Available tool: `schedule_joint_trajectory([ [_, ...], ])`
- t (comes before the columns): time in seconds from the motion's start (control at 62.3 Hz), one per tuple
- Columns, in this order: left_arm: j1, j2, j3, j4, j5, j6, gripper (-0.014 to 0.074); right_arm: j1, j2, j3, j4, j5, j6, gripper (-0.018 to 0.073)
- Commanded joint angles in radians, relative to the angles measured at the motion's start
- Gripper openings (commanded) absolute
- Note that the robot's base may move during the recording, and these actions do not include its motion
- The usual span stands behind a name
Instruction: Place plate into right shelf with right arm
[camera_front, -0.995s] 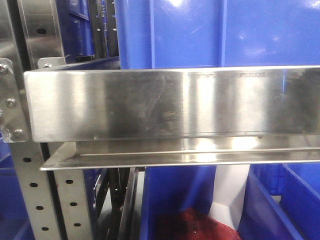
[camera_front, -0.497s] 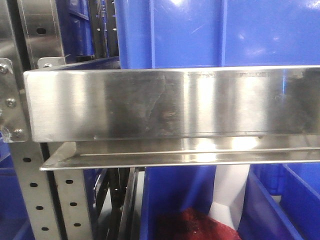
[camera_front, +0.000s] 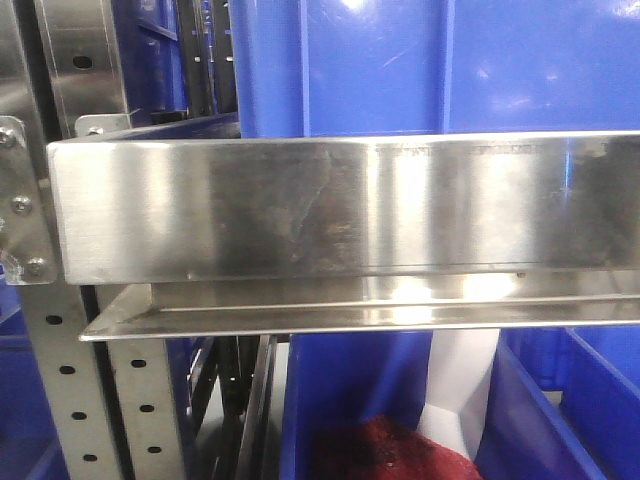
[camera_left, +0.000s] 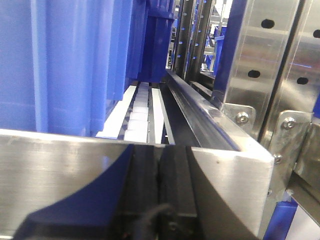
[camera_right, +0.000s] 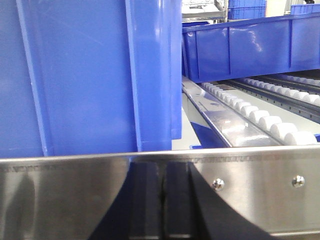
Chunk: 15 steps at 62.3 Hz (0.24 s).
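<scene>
The plate shows in no view. The right shelf fills every view: its broad brushed-steel ledge (camera_front: 340, 210) runs across the front view, bolted to a perforated upright (camera_front: 75, 400). In the left wrist view my left gripper (camera_left: 159, 150) is shut, its black fingers (camera_left: 142, 175) pressed together against the steel ledge (camera_left: 65, 165), nothing between them. My right gripper (camera_right: 162, 167) is also shut and holds nothing, its tips just below the top edge of the ledge (camera_right: 60, 190).
Big blue bins stand on the shelf close behind both ledges (camera_left: 60, 65) (camera_right: 75, 75) (camera_front: 430, 60). White rollers (camera_right: 270, 122) line the tracks to the right. A lower blue bin (camera_front: 540, 420) holds something dark red (camera_front: 385, 450) and a white piece (camera_front: 460, 380).
</scene>
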<state>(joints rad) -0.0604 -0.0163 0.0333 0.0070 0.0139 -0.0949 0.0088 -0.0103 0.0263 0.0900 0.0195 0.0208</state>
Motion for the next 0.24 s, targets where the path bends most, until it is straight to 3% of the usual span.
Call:
schedule_joint_trajectory([
  [0.0,0.002,-0.006,0.008,0.0,-0.09,-0.006,-0.0047,-0.005,-0.013,-0.005,-0.002,-0.083,-0.009,0.0046],
  [0.225,0.002,-0.006,0.008,0.0,-0.09,-0.006,-0.0047,-0.005,-0.013,-0.005,-0.002,-0.083,-0.009,0.0046],
])
